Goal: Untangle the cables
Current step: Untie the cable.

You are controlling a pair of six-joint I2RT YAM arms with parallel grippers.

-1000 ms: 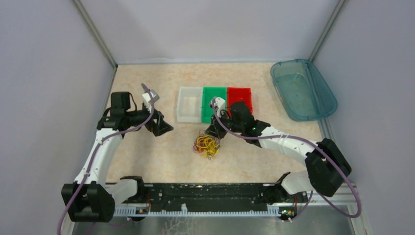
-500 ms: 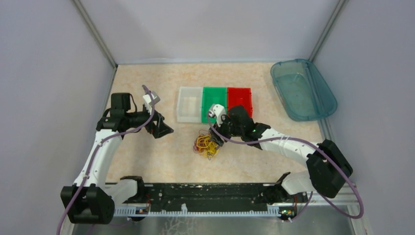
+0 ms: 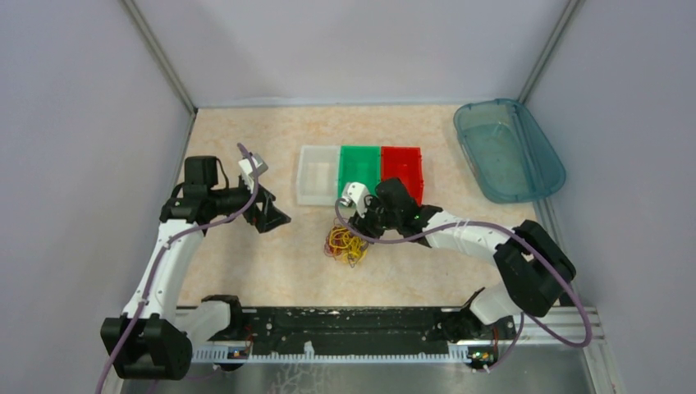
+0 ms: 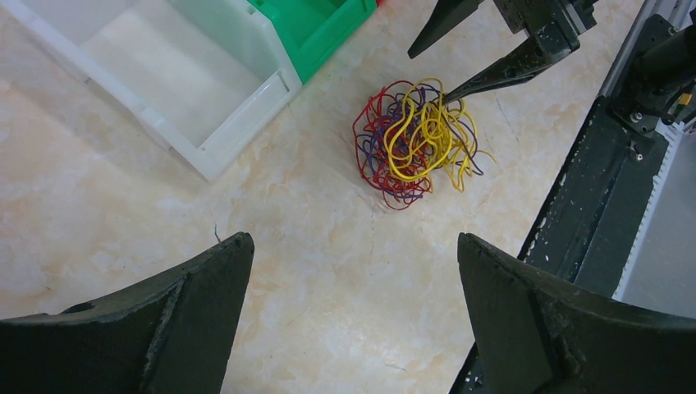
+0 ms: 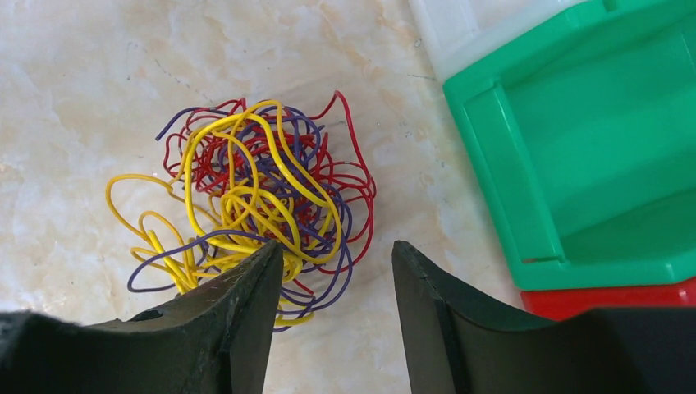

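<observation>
Two arms rise from a black rail (image 3: 345,324) at the near edge of the pale marbled surface (image 3: 271,275). The left arm (image 3: 168,263) climbs from its base, bends at the elbow and turns its wrist inward, so the left gripper (image 3: 269,215) hangs over bare surface well left of the wires. Its fingers (image 4: 164,328) stand wide apart with nothing between them.

The right arm (image 3: 468,238) sweeps from its base on the right, folds back at the elbow and lies low across the surface toward the centre. The right gripper (image 3: 361,226) points down and left at the cables (image 3: 346,243), a single knotted ball of yellow, red and purple wire lying on the surface near the middle. This gripper's jaws are parted; seen from the left wrist, one fingertip (image 4: 447,97) meets a yellow loop at the ball's far-right edge, the other is clear of it.

Just beyond the ball, a white bin (image 3: 318,197), a green bin (image 3: 359,164) and a red bin (image 3: 402,160) sit side by side, touching. Farther right, near the back corner, a teal tub (image 3: 509,152) lies at an angle.
</observation>
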